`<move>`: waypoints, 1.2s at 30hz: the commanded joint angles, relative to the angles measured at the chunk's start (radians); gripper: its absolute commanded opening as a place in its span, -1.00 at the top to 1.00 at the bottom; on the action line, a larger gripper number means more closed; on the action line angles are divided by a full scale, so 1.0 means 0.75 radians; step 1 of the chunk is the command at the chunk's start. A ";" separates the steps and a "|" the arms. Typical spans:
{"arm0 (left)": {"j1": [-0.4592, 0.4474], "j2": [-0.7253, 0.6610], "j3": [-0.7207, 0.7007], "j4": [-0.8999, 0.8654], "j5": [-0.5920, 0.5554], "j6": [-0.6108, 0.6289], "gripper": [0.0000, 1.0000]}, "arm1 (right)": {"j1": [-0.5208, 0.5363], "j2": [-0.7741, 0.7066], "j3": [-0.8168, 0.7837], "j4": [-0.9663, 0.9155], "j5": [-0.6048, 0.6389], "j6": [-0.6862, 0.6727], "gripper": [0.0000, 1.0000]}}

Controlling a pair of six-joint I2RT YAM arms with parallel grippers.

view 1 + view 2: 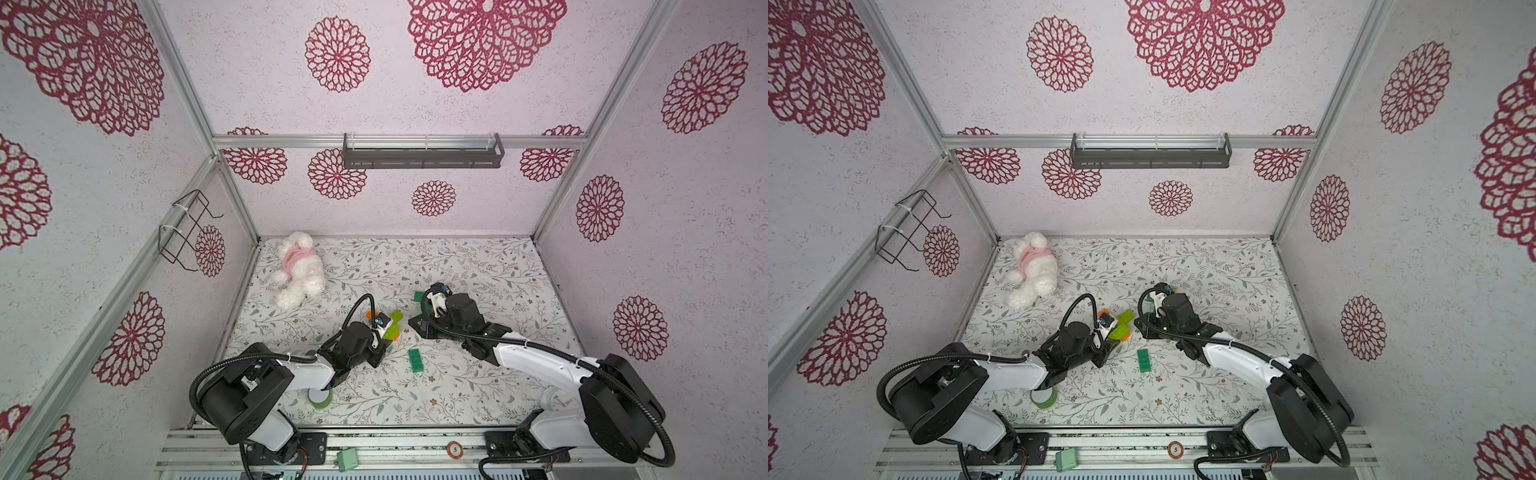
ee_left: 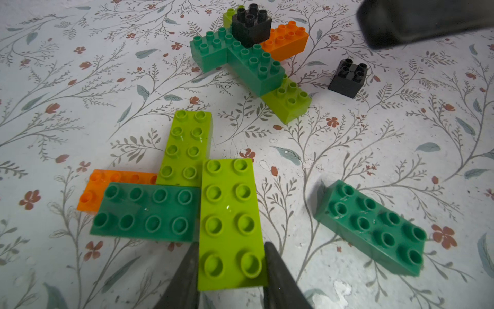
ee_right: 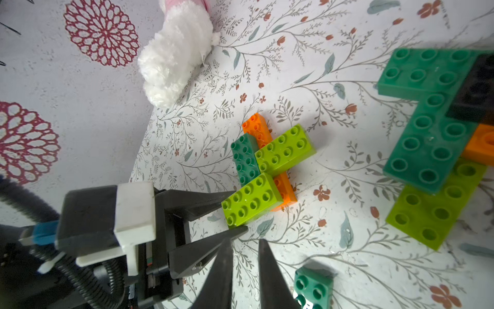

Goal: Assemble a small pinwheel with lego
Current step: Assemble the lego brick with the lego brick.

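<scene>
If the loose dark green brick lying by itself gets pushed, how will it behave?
The loose dark green brick looks like rigid plastic, so it probably won't flex. It lies flat on its broad face with studs up, so it should slide rather than roll or tip. Its glossy sides might slip in a claw.

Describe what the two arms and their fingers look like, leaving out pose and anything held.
Both arms have white shells with black joint housings and black bases. A black corrugated cable loops along the left arm and the right arm. The fingers are dark, tapered wedges narrowing to points. The left wrist carries a white block and a blue connector.
</scene>
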 commanded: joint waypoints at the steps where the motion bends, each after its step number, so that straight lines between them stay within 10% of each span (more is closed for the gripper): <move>1: 0.006 0.003 -0.019 0.062 0.040 0.015 0.66 | -0.002 0.036 0.056 0.060 -0.079 0.017 0.82; 36: -0.022 0.029 -0.138 0.185 -0.079 -0.117 0.66 | 0.066 0.457 0.356 -0.101 -0.072 -0.066 1.00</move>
